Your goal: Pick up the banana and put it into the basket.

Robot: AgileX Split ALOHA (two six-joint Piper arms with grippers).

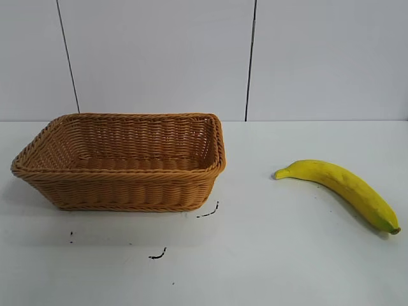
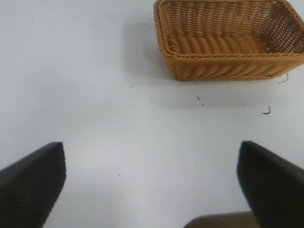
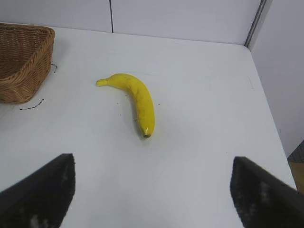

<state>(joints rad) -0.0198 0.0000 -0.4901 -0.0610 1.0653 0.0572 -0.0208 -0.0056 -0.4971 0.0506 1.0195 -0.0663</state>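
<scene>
- Your banana [image 1: 341, 185] lies flat on the white bench [image 1: 268, 255], well apart from the basket [image 1: 121, 162], with open bench between them.
- The basket stands upright on the bench, nothing inside it; its braided rim is unobstructed on all sides.
- Your left gripper [image 2: 152, 187] hangs above bare bench, jaws spread wide, the basket well ahead of it.
- Your right gripper [image 3: 154, 192] hangs over bare bench, jaws spread wide, the banana ahead of it and short of the bench's edge.
- Small dark marks [image 1: 158, 255] sit near the basket's front.
</scene>
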